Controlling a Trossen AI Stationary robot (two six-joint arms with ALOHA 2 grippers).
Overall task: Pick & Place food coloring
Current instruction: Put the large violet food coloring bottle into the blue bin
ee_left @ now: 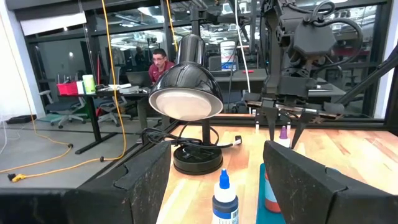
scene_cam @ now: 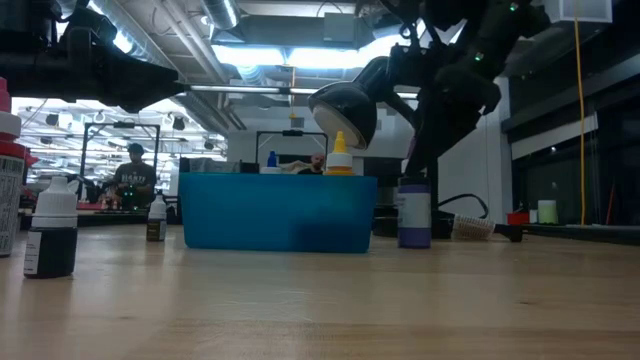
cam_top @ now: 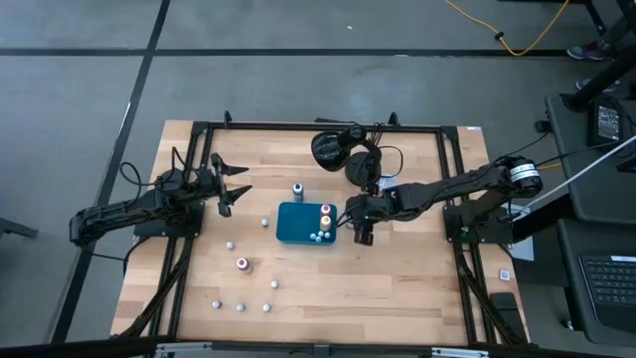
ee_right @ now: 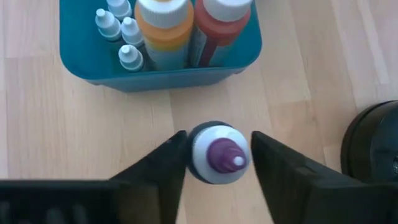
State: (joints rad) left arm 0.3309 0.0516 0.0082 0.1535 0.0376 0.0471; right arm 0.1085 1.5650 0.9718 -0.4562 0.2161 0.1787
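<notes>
Right wrist view shows my right claw point(ee_right: 214, 158) straddling the purple-topped bottle point(ee_right: 217, 155), fingers just beside its cap, contact unclear. It stands on wood just outside the teal tray point(ee_right: 186, 78). My left claw point(cam_top: 231, 184) waits, spread wide.

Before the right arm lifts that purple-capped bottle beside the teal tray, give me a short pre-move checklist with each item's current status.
1. Purple-capped bottle centred between the right gripper fingers: ok.
2. Fingers firmly closed on the bottle: cannot tell; they sit right beside it.
3. Bottle upright on the table: ok.
4. Free room in the teal tray: ok; bottles fill its right end, the rest looks bare.
5. Black desk lamp clear of the path to the tray: ok, it stands behind the arm.
6. Left gripper out of the way: ok, open at the table's left side.
</notes>
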